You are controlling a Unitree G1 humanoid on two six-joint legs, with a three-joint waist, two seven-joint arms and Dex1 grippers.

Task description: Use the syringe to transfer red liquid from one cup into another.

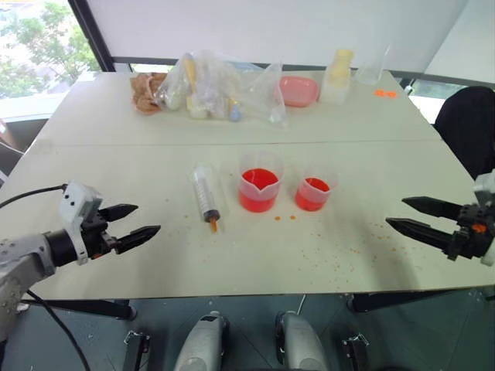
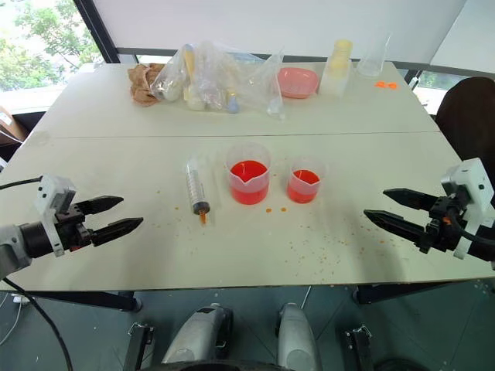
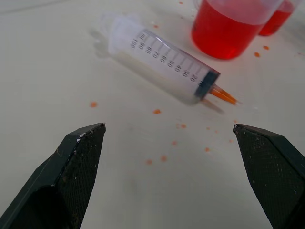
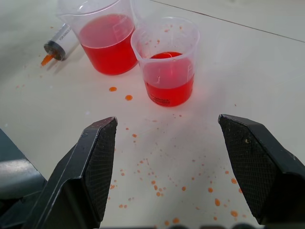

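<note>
Left wrist view looks over the left gripper (image 3: 169, 138), fingers spread wide and empty, toward the syringe (image 3: 162, 64) lying flat just left of the spouted beaker (image 1: 258, 189) of red liquid (image 1: 258, 179); a good pickup takes the barrel mid-length, crosswise. The right gripper (image 1: 406, 215) hangs parted and empty, well right of the beaker, with the smaller cup (image 1: 312, 192) just beside the beaker.

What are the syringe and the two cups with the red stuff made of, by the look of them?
Syringe: looks like clear plastic; printed scale marks and a dark plunger seal show through the barrel, and the tip is orange. Spouted beaker and smaller cup: probably glossy, see-through plastic, since the red liquid shows through thin walls. Glass cannot be ruled out.
</note>
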